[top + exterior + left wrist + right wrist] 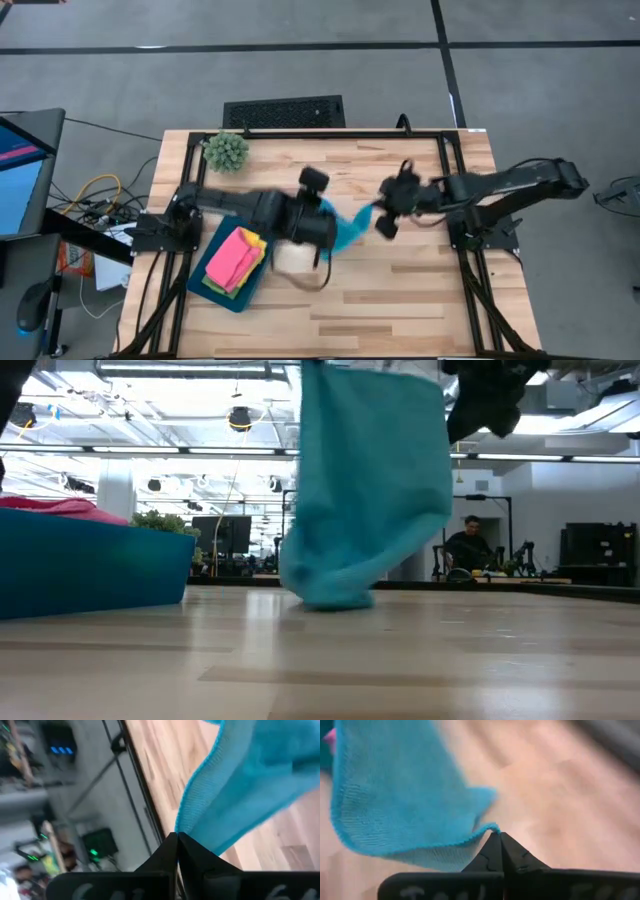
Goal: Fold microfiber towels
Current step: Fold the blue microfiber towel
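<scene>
A light blue microfiber towel (351, 229) hangs between my two grippers over the middle of the table. Its lower end (326, 597) reaches down to the table top. My left gripper (328, 226) is shut on its left side and my right gripper (381, 213) is shut on its right side. Pink (234, 256), yellow (256, 240) and green towels lie stacked in a dark teal tray (212, 281) at the table's left. My left gripper pinches the towel's stitched edge (179, 826) between its two shut fingers. The cloth spreads away from the fingertips (171, 845) and hangs down from them. One layer or several, I cannot tell. My right gripper pinches a corner of the towel (492, 827) between its two shut fingers (507, 847). The fingers slant down from the table's right side. The cloth falls away from them in a slack curve toward the other gripper.
A spiky green plant ball (227, 150) sits at the table's far left corner. The tray (90, 565) stands to the left of the hanging towel. Bare wood lies on the near and right parts of the table (400, 300).
</scene>
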{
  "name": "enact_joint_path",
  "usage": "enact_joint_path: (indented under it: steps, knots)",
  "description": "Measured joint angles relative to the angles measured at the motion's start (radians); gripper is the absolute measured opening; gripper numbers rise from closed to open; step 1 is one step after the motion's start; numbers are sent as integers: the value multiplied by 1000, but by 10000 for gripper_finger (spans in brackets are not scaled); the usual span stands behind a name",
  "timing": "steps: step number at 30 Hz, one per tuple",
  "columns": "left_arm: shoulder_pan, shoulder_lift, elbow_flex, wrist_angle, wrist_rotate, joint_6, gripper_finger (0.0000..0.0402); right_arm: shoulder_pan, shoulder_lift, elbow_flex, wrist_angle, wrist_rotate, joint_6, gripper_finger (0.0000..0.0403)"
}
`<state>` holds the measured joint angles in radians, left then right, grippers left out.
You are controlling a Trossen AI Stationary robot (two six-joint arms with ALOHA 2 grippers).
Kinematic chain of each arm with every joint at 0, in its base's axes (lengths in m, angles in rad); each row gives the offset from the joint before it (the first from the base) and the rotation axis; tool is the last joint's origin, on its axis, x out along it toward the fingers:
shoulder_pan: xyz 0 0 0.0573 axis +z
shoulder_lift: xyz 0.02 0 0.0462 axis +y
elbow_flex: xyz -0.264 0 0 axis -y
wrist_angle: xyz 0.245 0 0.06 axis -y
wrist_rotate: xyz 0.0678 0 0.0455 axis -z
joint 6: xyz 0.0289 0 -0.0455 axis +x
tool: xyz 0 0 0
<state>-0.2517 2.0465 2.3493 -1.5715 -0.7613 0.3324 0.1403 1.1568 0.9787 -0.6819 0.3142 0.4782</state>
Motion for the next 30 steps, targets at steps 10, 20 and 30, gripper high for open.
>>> enact_joint_path:
  steps: [10, 20, 30]
  knots:
    - [367, -29, 0, 107, 16, 210, 0, -414, -181, 92, 1, 136, -329, 0]
    - [562, -88, 6, 731, -181, 839, 0, -705, -134, 257, 231, 135, -631, 0]
    - [446, -182, 7, 596, -102, 648, 0, -638, -177, 278, -27, 55, -524, 0]
